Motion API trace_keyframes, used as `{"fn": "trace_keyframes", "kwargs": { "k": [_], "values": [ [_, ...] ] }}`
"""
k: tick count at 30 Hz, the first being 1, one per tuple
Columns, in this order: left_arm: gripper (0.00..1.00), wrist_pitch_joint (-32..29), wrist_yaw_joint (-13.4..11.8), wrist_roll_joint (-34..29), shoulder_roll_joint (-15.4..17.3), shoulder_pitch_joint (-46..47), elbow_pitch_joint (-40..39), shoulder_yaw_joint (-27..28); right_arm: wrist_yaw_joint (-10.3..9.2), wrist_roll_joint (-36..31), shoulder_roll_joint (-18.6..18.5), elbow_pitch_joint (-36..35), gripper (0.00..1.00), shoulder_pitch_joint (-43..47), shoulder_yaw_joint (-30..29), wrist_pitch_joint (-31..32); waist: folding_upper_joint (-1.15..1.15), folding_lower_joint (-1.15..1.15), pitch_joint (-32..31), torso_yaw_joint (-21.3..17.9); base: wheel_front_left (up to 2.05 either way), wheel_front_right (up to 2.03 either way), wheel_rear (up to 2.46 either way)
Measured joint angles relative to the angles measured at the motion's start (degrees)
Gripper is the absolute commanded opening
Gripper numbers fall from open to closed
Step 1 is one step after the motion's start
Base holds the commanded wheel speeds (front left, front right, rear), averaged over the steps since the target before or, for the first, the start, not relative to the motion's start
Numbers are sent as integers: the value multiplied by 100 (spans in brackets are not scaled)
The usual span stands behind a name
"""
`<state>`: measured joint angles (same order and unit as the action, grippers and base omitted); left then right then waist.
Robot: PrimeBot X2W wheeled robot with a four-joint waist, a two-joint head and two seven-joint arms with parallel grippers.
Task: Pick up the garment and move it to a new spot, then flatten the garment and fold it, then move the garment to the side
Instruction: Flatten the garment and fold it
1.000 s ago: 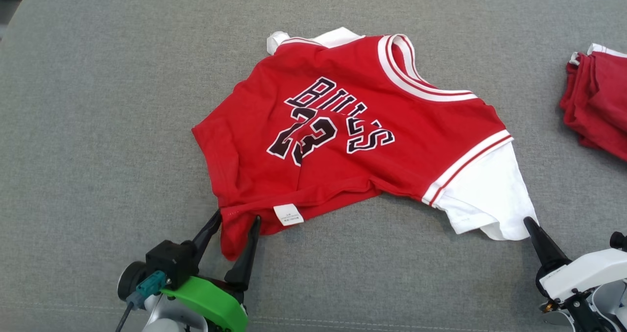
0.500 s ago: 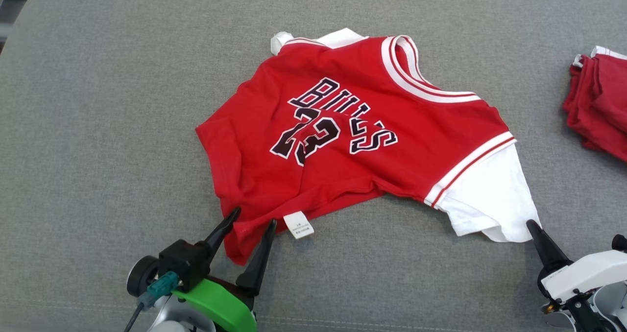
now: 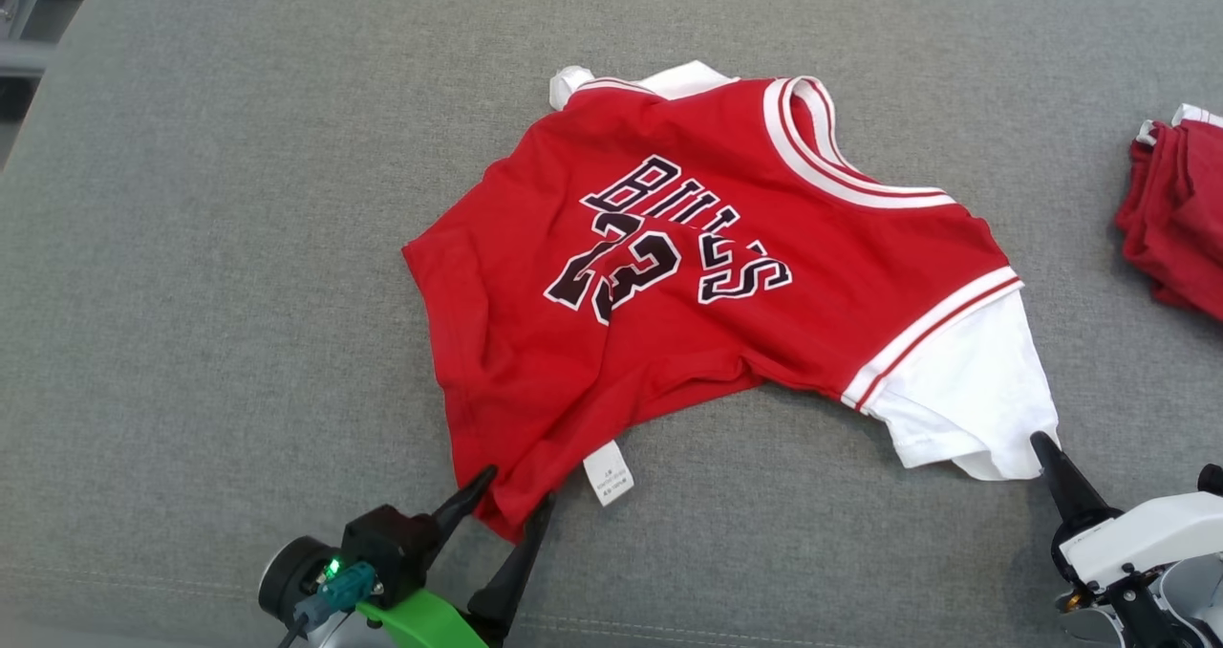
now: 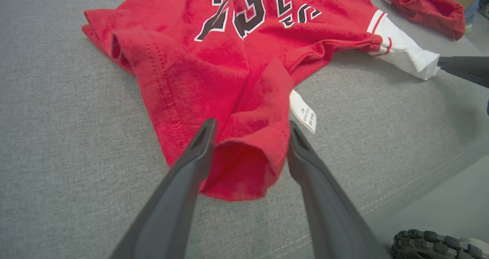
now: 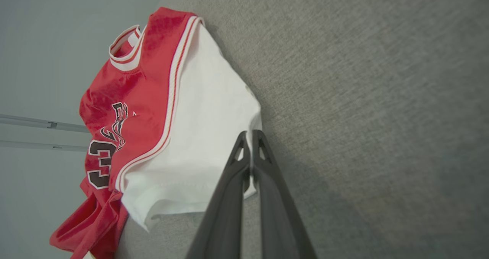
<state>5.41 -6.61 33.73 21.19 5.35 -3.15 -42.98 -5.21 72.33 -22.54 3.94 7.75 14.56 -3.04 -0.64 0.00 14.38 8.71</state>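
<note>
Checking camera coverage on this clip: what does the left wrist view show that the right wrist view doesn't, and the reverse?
Left wrist view: the left claw open, straddling the red hem corner of the jersey; a white care label beside it; a second red garment at the far edge.
Right wrist view: the right claw shut on the edge of the white sleeve, and the striped collar.
Both: the jersey's number print, the white sleeve and the grey surface.
</note>
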Motion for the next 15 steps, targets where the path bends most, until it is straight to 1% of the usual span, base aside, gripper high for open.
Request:
{"fn": "trace_keyframes", "kwargs": {
  "k": [1,3,4,10,11,15],
  "values": [
    [68,-37,5,0,15,-13,-22,-26,0,3,11,1,1,0,-5,1,0,0,-1,8,0,0,0],
    [20,-77,8,0,48,-26,-43,-56,0,35,25,4,1,-1,-23,1,0,0,-4,24,0,0,0],
    [0,-123,13,12,62,-45,-49,-69,0,42,30,7,2,-1,-25,4,0,0,-6,31,0,0,0],
    [0,-197,57,92,66,-91,-147,-120,0,42,45,16,2,-2,-37,4,0,0,-22,49,0,0,0],
    [0,-226,60,124,66,-94,-171,-119,2,40,41,21,0,-6,-38,4,0,0,-27,48,0,0,0],
    [0,-242,60,196,113,-102,-344,-9,35,-68,-53,-19,0,-118,-30,4,0,0,-87,18,0,0,0]
  ]
}}
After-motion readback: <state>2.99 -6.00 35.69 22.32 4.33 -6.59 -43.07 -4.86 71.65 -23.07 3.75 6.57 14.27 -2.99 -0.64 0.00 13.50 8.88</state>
